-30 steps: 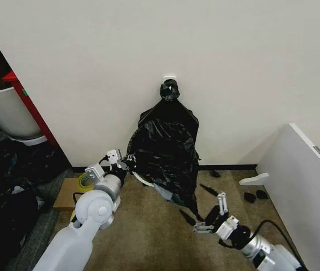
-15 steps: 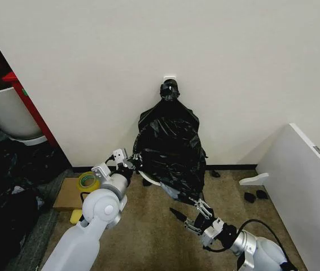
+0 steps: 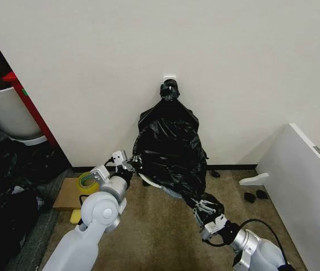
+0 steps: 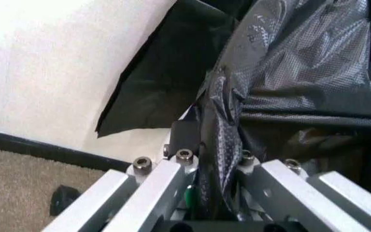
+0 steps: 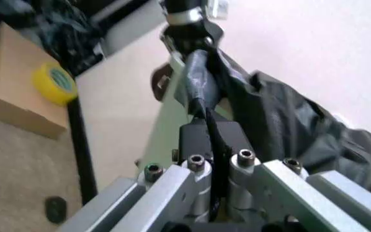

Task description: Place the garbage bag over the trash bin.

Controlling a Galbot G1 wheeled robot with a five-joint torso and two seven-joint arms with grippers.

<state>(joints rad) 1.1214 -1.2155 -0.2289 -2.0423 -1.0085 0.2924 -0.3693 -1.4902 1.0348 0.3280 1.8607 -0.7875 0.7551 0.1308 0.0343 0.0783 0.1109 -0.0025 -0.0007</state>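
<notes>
Bag: one thin, glossy, crinkled black plastic garbage bag draped over the bin against the wall, hanging towards the floor.
Bin: one round cream-white plastic trash bin; just a sliver of rim peeks out below the plastic.
Left gripper: my jaws clenched on the bag's left edge.
Right gripper: my jaws clamped on its lower right hem.
Risk: uneven pulling could tear this thin film, or drag the light bin over.
Clutter: one yellow tape roll on one cardboard box.

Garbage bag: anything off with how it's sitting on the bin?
The garbage bag drapes crumpled and lopsided over the trash bin, hiding most of it. Both the left gripper and right gripper pinch its edges.
</notes>
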